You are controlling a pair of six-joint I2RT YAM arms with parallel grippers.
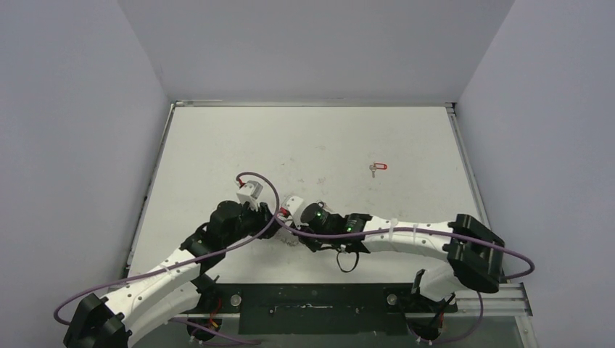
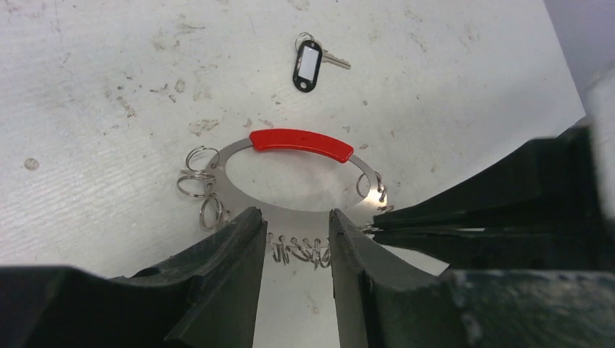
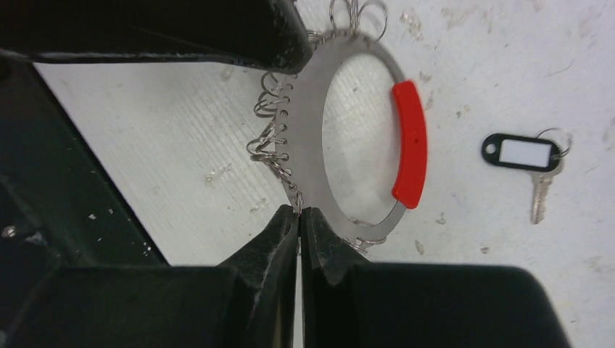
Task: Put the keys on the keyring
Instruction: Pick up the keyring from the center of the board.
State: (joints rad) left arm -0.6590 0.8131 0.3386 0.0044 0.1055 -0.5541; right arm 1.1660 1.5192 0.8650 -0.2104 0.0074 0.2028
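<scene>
The keyring is a flat, thin, oval band of silver metal with a red plastic sleeve over one arc and small silver split rings strung through holes along its rim. It lies on the scuffed white table, directly between the two grippers.

Left gripper: the jaws stand parted, with the black fingertips above the near arc of the band, which runs across the gap between them. Nothing is clamped between the pads.

Right gripper: clenched, with the two tips meeting at the outer rim of the band beside a cluster of split rings. Whether a split ring is pinched there cannot be told.

One loose key lies just beyond the sleeved arc, apart from the band. It has a black oblong tag with a white insert, its own split ring and a short silver shaft.

View differences:
- Both wrist views show the band, sleeve and black-tagged key in detail.
- In the top view, the arms cover nearly all of the keyring.
- Only the top view shows a small red-tagged key lying well apart, toward the far right of the table.
</scene>
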